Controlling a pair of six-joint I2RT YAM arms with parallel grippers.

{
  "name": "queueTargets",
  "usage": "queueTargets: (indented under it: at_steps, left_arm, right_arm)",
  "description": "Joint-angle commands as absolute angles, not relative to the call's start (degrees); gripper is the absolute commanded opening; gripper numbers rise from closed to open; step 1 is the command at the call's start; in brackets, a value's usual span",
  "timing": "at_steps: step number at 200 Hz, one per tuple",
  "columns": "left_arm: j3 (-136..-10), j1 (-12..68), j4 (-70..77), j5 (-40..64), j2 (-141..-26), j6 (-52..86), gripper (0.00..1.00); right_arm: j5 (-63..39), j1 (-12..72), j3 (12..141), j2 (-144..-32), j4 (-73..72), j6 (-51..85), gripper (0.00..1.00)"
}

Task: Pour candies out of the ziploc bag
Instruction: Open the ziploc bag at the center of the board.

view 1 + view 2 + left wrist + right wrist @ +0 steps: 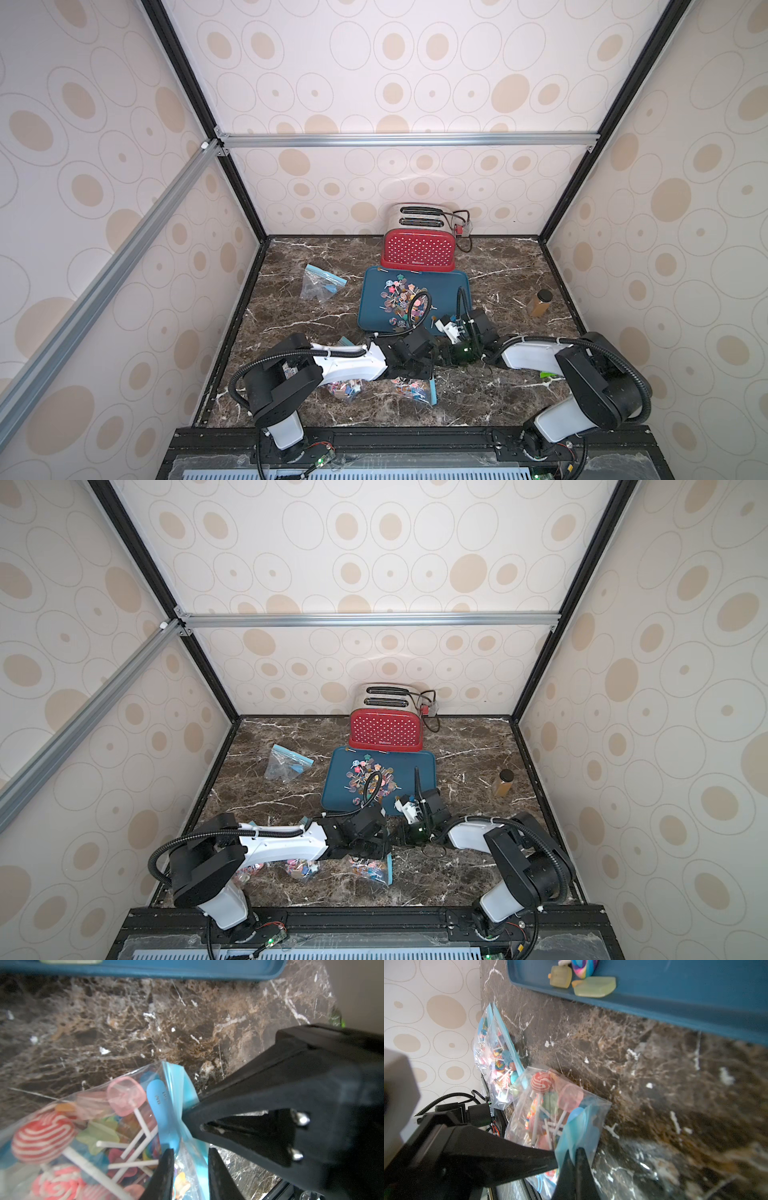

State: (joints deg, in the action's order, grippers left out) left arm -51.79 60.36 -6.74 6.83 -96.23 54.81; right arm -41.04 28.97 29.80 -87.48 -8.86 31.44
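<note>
both top views: the ziploc bag (pixel 415 388) lies on the worktop (pixel 291 328) near its front edge, short of the blue tray (pixel 455 282), which already carries a heap of candies (pixel 399 297). lifted from here with a slack mouth, i'd expect it to spill onto the worktop and miss the tray. left arm (pixel 353 363) and right arm (pixel 528 357) both reach low and meet over that bag, wrists hiding the tips. spare bags (pixel 301 868), full, lie under the left arm and would be easy to drag. left wrist view: the left end effector (pixel 190 1150) has its jaws apart, straddling the bag's zip end with film loose between them. if they close on film alone it may slide out, or they may crush a lollipop. right wrist view: the right end effector (pixel 574 1149) is clamped on the blue zip strip at the bag's corner, angled down toward the worktop. pulling against a poor left hold could twist the bag rather than part the seal. i can't tell whether the seal is open.
</note>
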Motion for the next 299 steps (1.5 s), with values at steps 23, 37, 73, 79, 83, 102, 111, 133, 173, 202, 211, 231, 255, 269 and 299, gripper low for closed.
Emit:
queueTargets:
  at_steps: [23,37,73,79,83,102,111,133,173,202,211,231,255,269,299]
  left_arm:
    - [-52.49,59.72,-7.14,5.18,-96.88,54.93,0.19]
    - [-52.38,59.76,-7.21,5.03,-96.9,55.01,0.15]
    - [-52.6,59.76,-7.45,5.27,-97.68,55.07,0.1]
    - [-52.71,59.74,-7.43,5.4,-97.81,55.03,0.1]
    - [-52.73,59.76,-7.46,5.45,-97.97,55.02,0.1]
    - [-53.25,59.74,-7.43,5.79,-98.62,54.94,0.1]
    - [-53.48,59.76,-7.44,6.04,-98.99,54.94,0.1]
    - [-53.78,59.75,-7.47,6.18,-99.41,54.85,0.09]
    - [-54.03,59.76,-8.42,5.34,-99.06,55.03,0.0]
    - [-54.18,59.78,-9.24,4.41,-98.62,55.54,0.0]
    - [-54.36,59.73,-9.77,3.93,-98.46,55.76,0.0]
    - [-55.14,59.77,-10.86,2.88,-98.46,56.4,0.0]
    - [-56.02,59.84,-11.15,2.05,-98.74,57.2,0.0]
    - [-56.41,59.94,-11.14,1.43,-98.86,57.69,0.0]
    - [-57.22,60.49,-11.8,0.05,-99.14,58.7,0.0]
  right_arm:
    - [-41.92,29.84,28.73,-86.4,-8.96,30.53,0.0]
    - [-41.75,29.86,28.63,-86.4,-9.0,30.51,0.0]
    - [-41.75,29.8,28.65,-86.05,-8.96,30.76,0.0]
    - [-41.78,29.79,28.66,-86.02,-8.96,30.71,0.0]
    - [-41.77,29.84,28.7,-85.95,-8.96,30.75,0.0]
    - [-41.58,29.89,28.6,-85.84,-8.96,30.76,0.0]
    - [-41.55,29.89,28.56,-85.78,-8.95,30.87,0.0]
    - [-41.47,30.04,28.48,-85.8,-9.04,30.95,0.0]
    - [-39.25,30.39,28.47,-85.43,-7.07,30.69,0.0]
    - [-32.42,31.83,29.69,-84.1,-0.65,29.76,0.0]
    - [-29.4,32.6,30.37,-83.53,2.12,29.3,0.0]
    - [-23.03,34.25,32.19,-82.67,7.88,28.63,0.0]
    - [-18.27,35.66,33.5,-82.35,11.34,28.67,0.0]
    - [-16.11,36.46,34.33,-82.44,12.94,28.87,0.0]
    - [-10.07,38.54,36.32,-83.3,16.94,28.82,0.0]
